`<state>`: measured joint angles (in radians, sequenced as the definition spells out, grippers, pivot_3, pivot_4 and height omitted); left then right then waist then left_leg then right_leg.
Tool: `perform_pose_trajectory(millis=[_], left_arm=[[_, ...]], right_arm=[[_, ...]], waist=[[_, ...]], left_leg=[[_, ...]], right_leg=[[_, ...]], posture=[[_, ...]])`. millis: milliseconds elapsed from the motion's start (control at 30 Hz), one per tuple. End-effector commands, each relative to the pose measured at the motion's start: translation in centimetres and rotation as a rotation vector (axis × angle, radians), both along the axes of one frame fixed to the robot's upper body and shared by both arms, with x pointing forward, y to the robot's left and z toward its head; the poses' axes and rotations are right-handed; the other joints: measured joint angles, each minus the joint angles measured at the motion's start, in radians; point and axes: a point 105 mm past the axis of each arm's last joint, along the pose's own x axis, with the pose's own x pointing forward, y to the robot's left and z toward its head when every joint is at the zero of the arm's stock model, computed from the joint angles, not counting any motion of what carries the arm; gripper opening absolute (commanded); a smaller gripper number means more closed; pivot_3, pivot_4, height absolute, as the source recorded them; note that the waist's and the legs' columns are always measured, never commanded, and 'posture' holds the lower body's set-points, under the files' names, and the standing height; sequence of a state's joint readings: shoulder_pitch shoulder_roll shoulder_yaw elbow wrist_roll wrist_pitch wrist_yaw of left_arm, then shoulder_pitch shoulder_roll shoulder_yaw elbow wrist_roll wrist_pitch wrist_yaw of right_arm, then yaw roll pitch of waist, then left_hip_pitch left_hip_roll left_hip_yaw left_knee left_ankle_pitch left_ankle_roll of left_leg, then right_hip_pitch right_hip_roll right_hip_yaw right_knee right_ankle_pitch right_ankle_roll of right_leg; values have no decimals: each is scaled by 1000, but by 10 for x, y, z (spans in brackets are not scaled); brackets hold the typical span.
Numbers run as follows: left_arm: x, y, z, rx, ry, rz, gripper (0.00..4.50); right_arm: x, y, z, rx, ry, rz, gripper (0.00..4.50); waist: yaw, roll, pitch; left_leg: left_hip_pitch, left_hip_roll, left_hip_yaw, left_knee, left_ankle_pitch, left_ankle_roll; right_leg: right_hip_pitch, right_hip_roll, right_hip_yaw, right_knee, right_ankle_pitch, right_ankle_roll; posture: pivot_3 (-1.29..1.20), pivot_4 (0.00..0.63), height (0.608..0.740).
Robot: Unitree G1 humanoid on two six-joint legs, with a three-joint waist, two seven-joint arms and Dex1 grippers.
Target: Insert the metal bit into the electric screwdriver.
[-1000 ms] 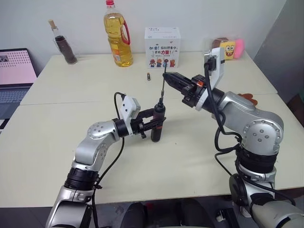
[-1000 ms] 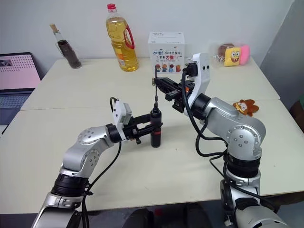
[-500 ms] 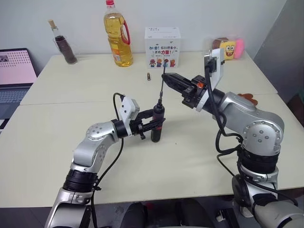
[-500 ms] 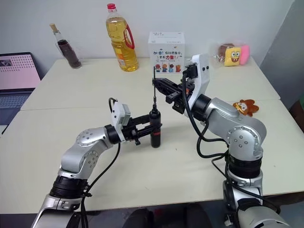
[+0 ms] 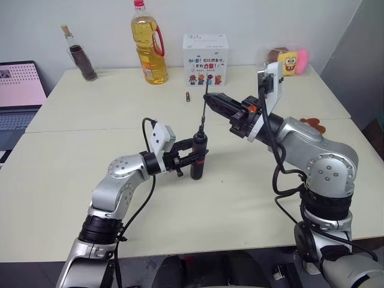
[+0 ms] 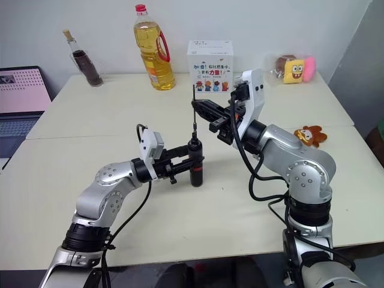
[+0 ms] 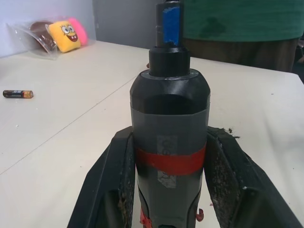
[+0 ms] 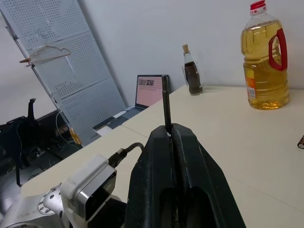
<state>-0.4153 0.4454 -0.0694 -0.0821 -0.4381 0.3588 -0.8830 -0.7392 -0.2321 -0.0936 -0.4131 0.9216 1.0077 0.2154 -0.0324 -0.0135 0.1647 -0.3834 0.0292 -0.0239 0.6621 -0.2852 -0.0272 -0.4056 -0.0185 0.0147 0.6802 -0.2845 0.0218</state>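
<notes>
The electric screwdriver (image 5: 198, 157) stands upright above the table, black with a red band (image 7: 170, 161). My left gripper (image 5: 201, 157) is shut on its body from the side, with a finger on each flank. The metal bit (image 5: 205, 108) is a thin grey rod, nearly vertical, directly over the screwdriver. Its lower end meets the tool's top collar (image 7: 169, 57); I cannot tell whether it is seated. My right gripper (image 5: 210, 98) is shut on the bit near its upper end, and the rod (image 8: 166, 102) sticks out past the closed fingers.
At the back of the table stand an oil bottle (image 5: 149, 51), a white box (image 5: 205, 60) and a small dark bottle (image 5: 80, 60). A battery (image 5: 187, 96) lies near the box. A laptop (image 5: 18, 90) is far left, plush toys (image 5: 289, 62) far right. Something green (image 7: 237, 19) stands beyond the table.
</notes>
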Motion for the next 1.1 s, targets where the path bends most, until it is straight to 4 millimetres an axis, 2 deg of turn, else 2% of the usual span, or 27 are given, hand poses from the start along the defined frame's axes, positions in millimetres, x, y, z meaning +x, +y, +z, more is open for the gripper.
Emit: perform_pose_trajectory(millis=[33, 1100], left_arm=[[0, 6, -11, 33, 42, 24, 1665], [-2, 8, -11, 33, 51, 33, 1665]], right_arm=[[-8, 3, 12, 19, -57, 17, 53], [-8, 15, 9, 20, -58, 49, 53]], waist=[[0, 0, 0], [0, 0, 0]], left_leg=[[0, 0, 0, 0, 0, 0], [0, 0, 0, 0, 0, 0]], right_leg=[[0, 0, 0, 0, 0, 0], [0, 0, 0, 0, 0, 0]], posture=[[0, 150, 740], [0, 150, 740]])
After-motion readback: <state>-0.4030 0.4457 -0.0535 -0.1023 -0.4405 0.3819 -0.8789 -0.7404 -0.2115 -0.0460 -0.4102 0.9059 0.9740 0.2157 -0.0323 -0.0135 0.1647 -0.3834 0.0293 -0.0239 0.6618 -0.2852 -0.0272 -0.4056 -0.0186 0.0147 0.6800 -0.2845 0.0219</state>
